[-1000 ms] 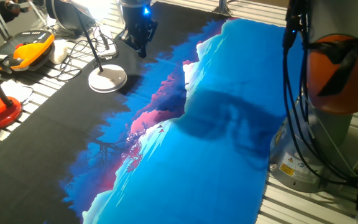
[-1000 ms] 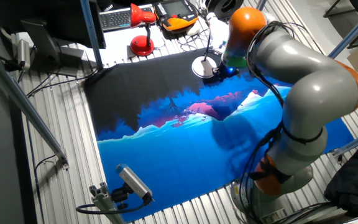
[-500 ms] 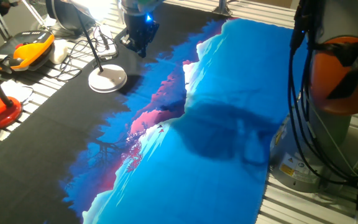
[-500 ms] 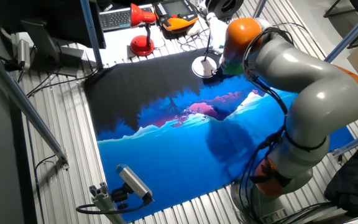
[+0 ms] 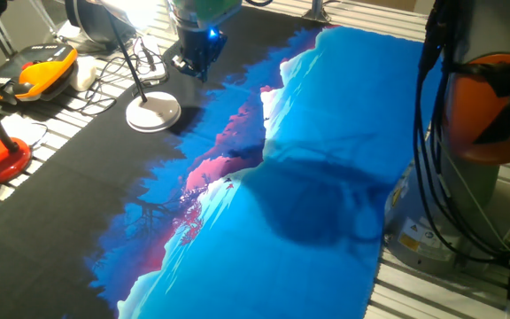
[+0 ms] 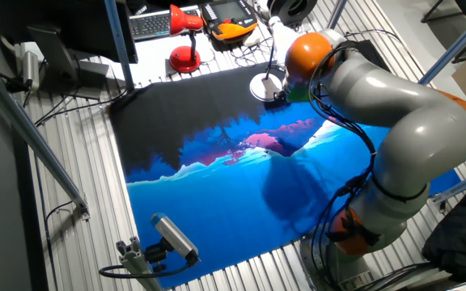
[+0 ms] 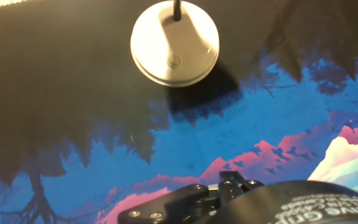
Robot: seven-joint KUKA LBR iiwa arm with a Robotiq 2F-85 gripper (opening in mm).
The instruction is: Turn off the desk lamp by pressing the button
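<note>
Your gripper (image 5: 200,64) hangs above the mat (image 5: 326,177), just beside the lamp (image 5: 153,112) base and not touching it. One fixed view shows the lamp head glowing bright; the hand view shows only the base (image 7: 174,43) and its small button (image 7: 175,60). The fingers are shut.

The desk lamp (image 7: 174,43) base sits on the dark printed mat (image 7: 73,112).
</note>
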